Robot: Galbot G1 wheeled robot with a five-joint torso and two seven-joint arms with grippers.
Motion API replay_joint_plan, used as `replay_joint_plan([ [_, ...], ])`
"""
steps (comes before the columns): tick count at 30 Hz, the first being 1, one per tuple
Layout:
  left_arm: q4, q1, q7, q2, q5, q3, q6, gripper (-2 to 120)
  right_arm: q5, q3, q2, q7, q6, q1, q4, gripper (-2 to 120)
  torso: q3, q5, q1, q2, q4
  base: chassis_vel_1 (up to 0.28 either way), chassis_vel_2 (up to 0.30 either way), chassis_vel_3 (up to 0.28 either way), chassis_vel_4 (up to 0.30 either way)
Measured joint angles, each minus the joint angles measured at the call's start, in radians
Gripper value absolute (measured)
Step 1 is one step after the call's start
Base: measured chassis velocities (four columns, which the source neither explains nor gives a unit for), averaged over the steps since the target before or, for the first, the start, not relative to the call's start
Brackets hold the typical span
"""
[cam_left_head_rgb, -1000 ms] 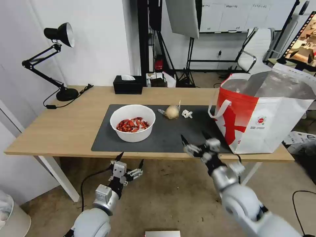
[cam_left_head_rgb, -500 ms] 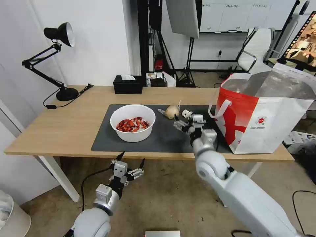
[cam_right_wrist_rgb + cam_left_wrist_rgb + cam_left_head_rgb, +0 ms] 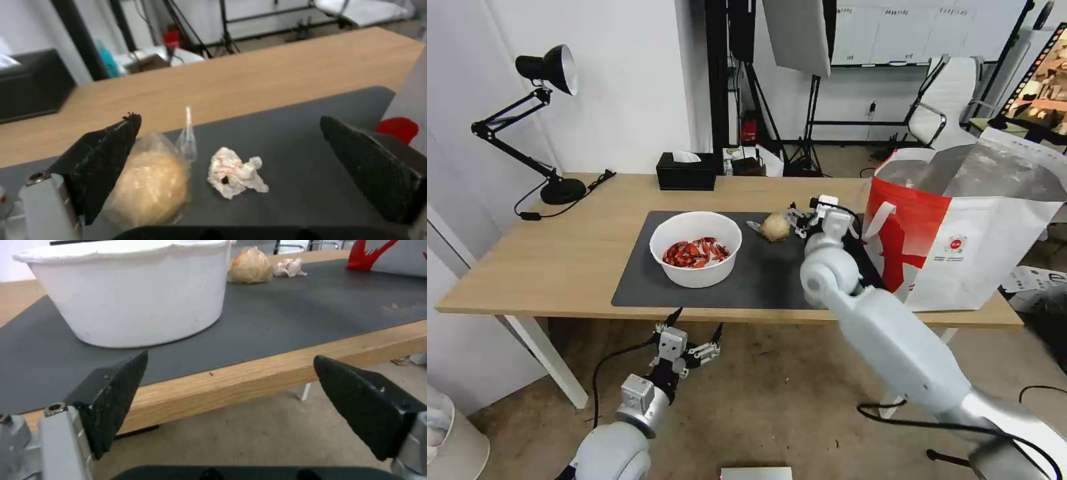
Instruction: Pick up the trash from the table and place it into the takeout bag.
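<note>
Light-wood table with its dark mat was what you had before you, and most of the job looked undone: white bowl holding red shell scraps, tan ball and small white wad all lay on the mat. Your right gripper hovered over the wad, jaws wide apart, nothing gripped. Your left gripper hung just in front of the near table edge, also spread. You couldn't see the contents of the takeout bag, standing open at the right end
</note>
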Motion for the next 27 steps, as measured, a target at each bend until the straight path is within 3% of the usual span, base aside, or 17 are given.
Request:
replay_joint_plan([
  [12,0.001,-0.001,0.0,0.004,-0.013,-0.001,-0.001,100,-0.031,-0.012,0.085,0.044,-0.126,0.058,-0.206,100,0.0,0.0001,0.0,0.0,0.0,0.0,0.0,0.0,0.0],
  [27,0.009,-0.005,0.002,0.0,-0.017,0.005,-0.004,100,-0.069,0.005,0.094,-0.01,-0.125,0.066,-0.308,100,0.0,0.0001,0.0,0.0,-0.0001,0.0,0.0,0.0,0.0],
])
